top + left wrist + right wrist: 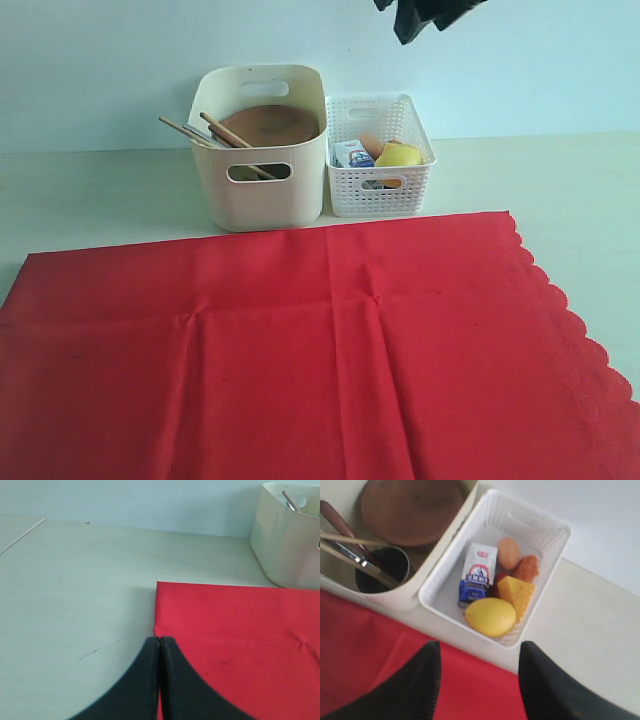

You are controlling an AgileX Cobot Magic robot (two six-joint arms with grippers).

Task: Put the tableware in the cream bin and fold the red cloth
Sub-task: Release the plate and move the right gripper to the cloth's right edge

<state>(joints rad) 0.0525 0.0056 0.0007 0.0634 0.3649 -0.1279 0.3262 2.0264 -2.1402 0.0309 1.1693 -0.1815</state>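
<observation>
The red cloth [300, 350] lies spread flat across the table's front, scalloped edge to the right. Behind it stands the cream bin [300, 195], holding a round brown plate [268, 125], chopsticks [185, 130] and a wooden spoon [225, 130]. The right wrist view also shows a steel cup [382, 570] and a metal knife [350, 557] inside the bin. My right gripper [480, 647] hangs open and empty high above the cloth's far edge, in front of the basket. My left gripper [159, 641] is shut, empty, well short of the cloth's [235, 630] far left corner, pointing toward it.
A white lattice basket [345, 195] stands right of the bin, holding a lemon [490, 616], cheese [515, 592], a milk carton [477, 575] and other food. Bare table runs left of the cloth [75, 605] and right of the basket [580, 630]. A wall stands behind.
</observation>
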